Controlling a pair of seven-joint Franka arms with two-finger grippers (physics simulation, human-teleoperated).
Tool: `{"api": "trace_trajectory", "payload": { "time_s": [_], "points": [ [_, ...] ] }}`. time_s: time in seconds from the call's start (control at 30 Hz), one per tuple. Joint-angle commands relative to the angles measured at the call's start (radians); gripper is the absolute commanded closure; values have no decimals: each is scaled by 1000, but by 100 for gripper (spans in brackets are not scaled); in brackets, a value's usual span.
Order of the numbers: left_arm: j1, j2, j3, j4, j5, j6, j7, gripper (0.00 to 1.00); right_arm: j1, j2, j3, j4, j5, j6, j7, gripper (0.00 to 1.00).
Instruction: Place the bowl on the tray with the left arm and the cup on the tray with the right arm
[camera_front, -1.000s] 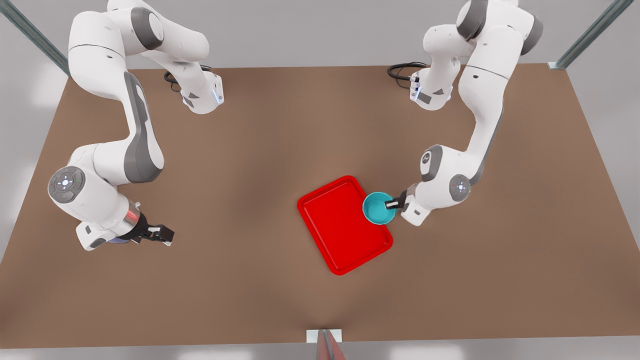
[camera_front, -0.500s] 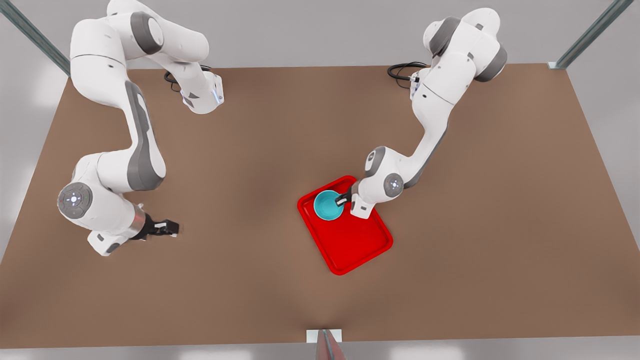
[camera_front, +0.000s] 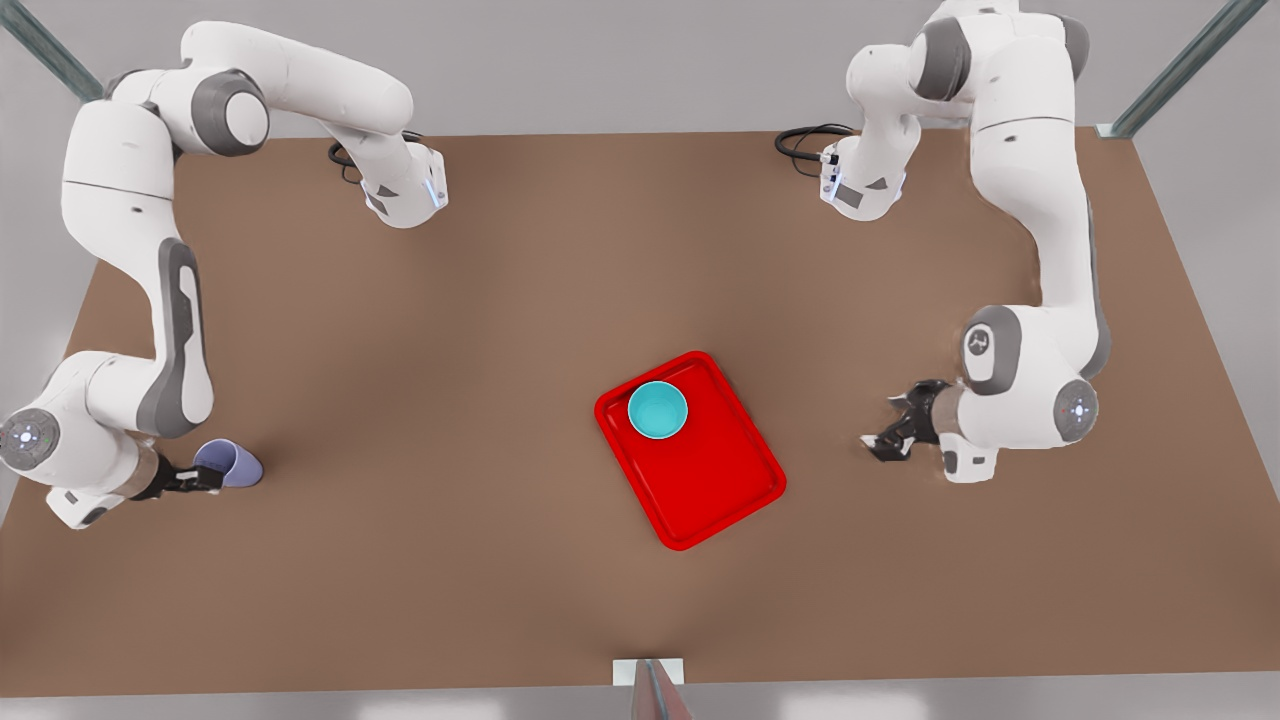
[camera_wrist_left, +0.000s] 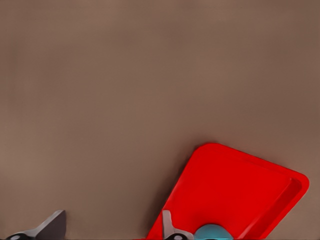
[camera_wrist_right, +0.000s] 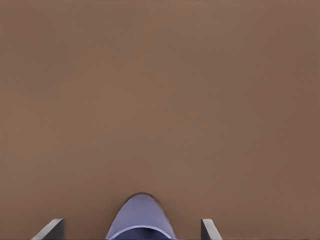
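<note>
a: what changed in the last second?

b: the bowl (camera_front: 657, 410) sits on the tray (camera_front: 715, 490) now, in its far corner. the left gripper (camera_front: 893, 432) has let go and backed off to the front view's right, fingers spread, holding nothing.

a: so half done. and the cup (camera_front: 230, 463)?

b: on the table (camera_front: 480, 300) at the front view's left, well apart from the tray. the right gripper (camera_front: 190, 482) has come in around it — fingers (camera_wrist_right: 50, 230) either side with gaps, not clamped yet.

a: room to move?

b: plenty — bare table between, and most of the tray free beside the bowl.
</note>
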Motion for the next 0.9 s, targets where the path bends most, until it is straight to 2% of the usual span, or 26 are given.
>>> {"api": "trace_trajectory", "payload": {
  "time_s": [0.0,0.03,0.13,0.23,0.3,0.37,0.4,0.43,0.7,0.87],
  "points": [
    [10,-1,2,15,103,-2,79,0,-4,12,0,11,0,16,-27,0],
    [15,-1,3,39,226,-14,186,0,-7,49,0,38,-2,24,-38,0],
    [15,-6,118,222,235,-96,417,0,-27,75,-2,64,-2,25,-40,0],
    [15,-21,120,351,246,-206,430,0,-30,70,-2,64,4,21,-41,0],
    [23,-144,112,325,298,-272,564,0,-32,63,2,51,6,-67,-31,0],
    [52,-228,51,211,381,-264,693,0,-98,25,34,1,6,-110,-26,0],
    [64,-238,45,188,383,-244,693,0,-157,-46,78,-92,6,-110,-6,0],
    [64,-242,40,188,381,-244,691,0,-164,-74,78,-125,4,-105,19,0],
    [64,-236,40,182,378,-247,688,0,-204,-71,77,-166,-5,-102,213,0],
    [66,-235,40,182,378,-252,688,0,-199,-55,75,-166,-8,-97,232,0]
  ]
}}
